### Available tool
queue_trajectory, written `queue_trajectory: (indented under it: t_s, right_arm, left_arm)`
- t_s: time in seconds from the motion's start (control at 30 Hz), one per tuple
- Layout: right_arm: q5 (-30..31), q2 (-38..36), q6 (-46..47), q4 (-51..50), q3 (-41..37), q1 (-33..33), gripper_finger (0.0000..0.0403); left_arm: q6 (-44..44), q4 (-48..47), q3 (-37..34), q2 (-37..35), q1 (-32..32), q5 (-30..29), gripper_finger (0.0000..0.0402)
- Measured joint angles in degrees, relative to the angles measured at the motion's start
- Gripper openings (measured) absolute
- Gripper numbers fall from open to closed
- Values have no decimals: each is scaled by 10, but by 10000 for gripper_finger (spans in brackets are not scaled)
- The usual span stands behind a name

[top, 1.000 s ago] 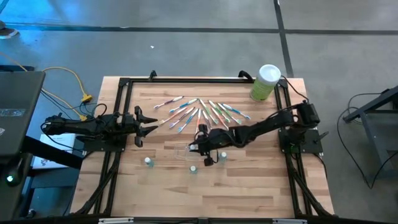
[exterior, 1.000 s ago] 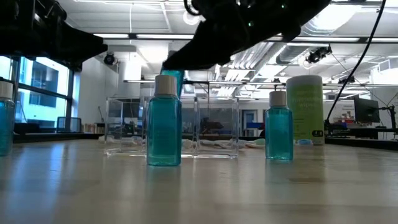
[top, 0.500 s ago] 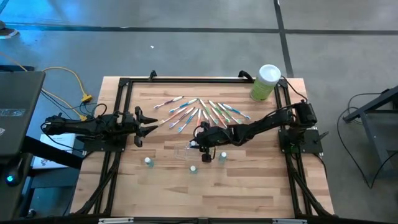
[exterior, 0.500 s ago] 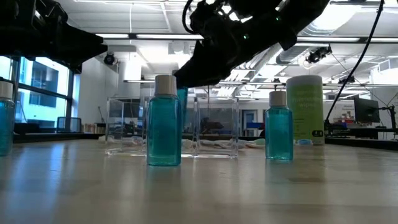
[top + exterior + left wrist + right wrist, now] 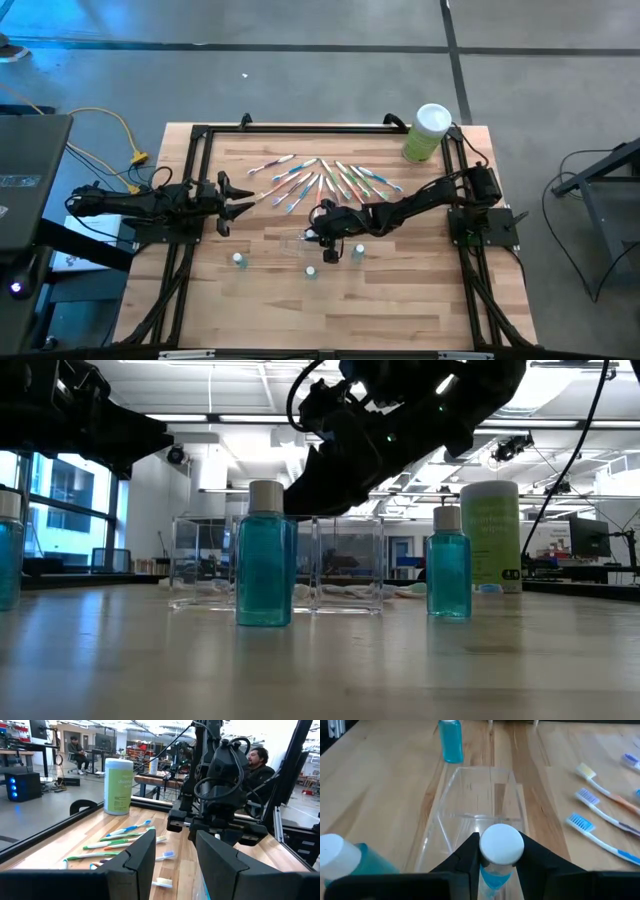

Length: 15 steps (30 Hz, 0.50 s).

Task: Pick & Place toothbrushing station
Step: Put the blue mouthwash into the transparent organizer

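- The right claw [image 5: 496,862] was clenched on a white-capped blue bottle [image 5: 501,847], lowered into the clear holder [image 5: 480,800] at mid-desk [image 5: 400,300].
- The left claw [image 5: 240,197] waited released at the desk's left edge, beside the toothbrushes [image 5: 320,180].

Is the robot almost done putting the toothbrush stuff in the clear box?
Not nearly. Nothing looks packed yet: the clear holder looks empty apart from the bottle still in hand. In hand: the right gripper is shut on a small blue bottle down inside the holder. Left: three bottles standing on the table and the fanned toothbrushes. The left gripper waits at the table's left edge.
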Motion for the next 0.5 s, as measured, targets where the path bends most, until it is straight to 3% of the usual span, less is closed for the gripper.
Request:
queue_trajectory:
  t_s: [0.27, 0.5]
  right_arm:
    - [0, 0, 5, -1, 0, 0, 119]
    - [0, 0, 4, -1, 0, 0, 110]
  left_arm:
    - [0, 0, 0, 0, 0, 0, 138]
    - [0, 0, 0, 0, 0, 0, 138]
